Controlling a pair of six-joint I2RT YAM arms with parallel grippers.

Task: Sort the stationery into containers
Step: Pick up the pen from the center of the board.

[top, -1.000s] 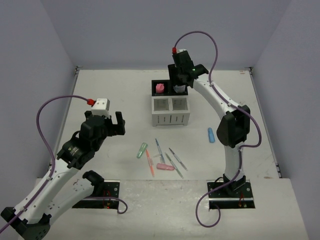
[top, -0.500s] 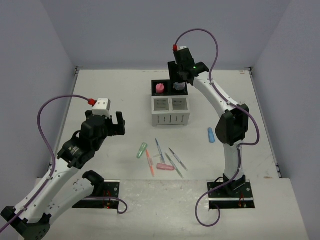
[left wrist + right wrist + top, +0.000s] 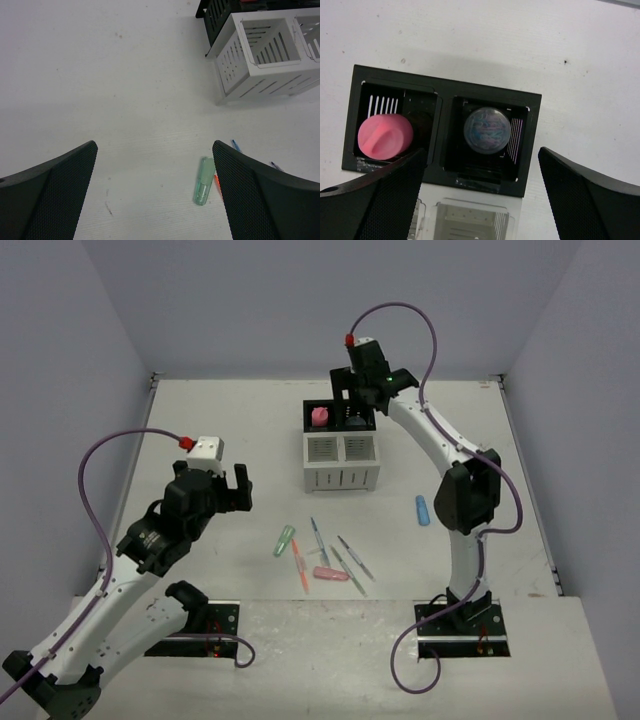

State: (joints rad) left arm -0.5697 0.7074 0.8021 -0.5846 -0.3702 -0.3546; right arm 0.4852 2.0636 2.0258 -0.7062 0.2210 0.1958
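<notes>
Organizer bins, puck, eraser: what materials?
Black bins: matte, slotted walls, metal or plastic, can't tell.
White bins: thin slotted walls, likely painted metal or plastic.
Puck: glossy, marbled grey-blue, probably plastic.
Eraser: matte pink, rounded, looks rubbery.

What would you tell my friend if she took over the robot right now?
The left end effector is open, holding nothing, over the table near the green marker.
The right end effector is open above the organizer.
Done: pink eraser in the left black bin, puck in the right black bin.
Left to do: pens, green marker, pink marker and blue marker lie on the table.
</notes>
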